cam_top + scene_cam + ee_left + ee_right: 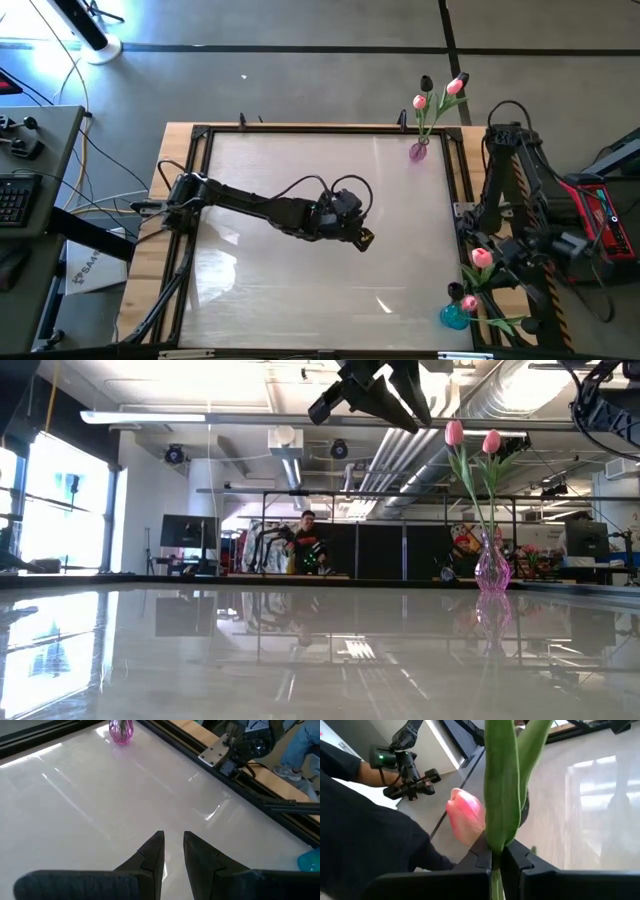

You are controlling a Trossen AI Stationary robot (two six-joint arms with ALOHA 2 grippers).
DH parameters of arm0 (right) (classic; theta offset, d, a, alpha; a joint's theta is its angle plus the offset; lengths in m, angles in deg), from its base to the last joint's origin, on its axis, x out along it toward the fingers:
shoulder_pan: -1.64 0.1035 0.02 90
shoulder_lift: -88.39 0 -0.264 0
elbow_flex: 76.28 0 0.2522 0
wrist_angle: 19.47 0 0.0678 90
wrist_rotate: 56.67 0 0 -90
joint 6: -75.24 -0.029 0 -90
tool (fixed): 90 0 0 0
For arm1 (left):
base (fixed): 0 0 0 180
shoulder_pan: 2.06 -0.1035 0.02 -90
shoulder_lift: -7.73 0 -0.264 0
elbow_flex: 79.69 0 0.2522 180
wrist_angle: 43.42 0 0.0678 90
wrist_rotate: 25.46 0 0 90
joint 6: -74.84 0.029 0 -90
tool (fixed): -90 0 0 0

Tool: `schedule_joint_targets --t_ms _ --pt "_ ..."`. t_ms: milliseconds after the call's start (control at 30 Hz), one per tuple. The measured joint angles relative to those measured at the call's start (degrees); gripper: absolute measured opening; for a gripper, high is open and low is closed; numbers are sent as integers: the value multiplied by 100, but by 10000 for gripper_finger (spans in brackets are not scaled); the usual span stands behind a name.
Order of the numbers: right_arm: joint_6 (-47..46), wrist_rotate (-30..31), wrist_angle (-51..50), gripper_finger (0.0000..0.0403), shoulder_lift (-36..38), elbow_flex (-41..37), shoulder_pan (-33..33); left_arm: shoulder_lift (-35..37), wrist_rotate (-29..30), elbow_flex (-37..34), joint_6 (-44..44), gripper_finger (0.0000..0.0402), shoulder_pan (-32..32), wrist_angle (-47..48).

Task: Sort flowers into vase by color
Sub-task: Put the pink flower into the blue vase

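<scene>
A pink-purple glass vase [418,152] stands at the table's far right corner with pink tulips [455,87] and a dark one [427,82] in it. A blue vase [453,317] at the near right edge holds a pink tulip [468,300]. Over the table's right edge, above the blue vase, my right gripper [496,854] is shut on a green flower stem. A pink tulip head [465,815] sits beside its fingers; I cannot tell whether it belongs to that stem. My left gripper [173,850] hangs over the table's middle [365,238], open, with nothing between its fingers. My right gripper pinches the flower's green stem, with a long leaf wrapped round it [496,845], between its two fingers. The fingers lie across the stem, which runs on past them on both sides. The flower is clear of the table.
A black frame [205,200] rims the glossy white table top. The right arm's base and cables [510,170] stand beyond the right edge. In the right wrist view a person's dark sleeve and a hand-held device [402,762] show beyond the table.
</scene>
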Motion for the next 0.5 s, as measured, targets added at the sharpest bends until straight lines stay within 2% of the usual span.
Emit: schedule_joint_targets --t_ms 100,500 --pt "-122 197 -35 0 -134 0 115 0 -16 0 60 60 -1 -20" --pt "-747 300 -168 5 -874 0 121 0 -159 0 257 60 3 -33"
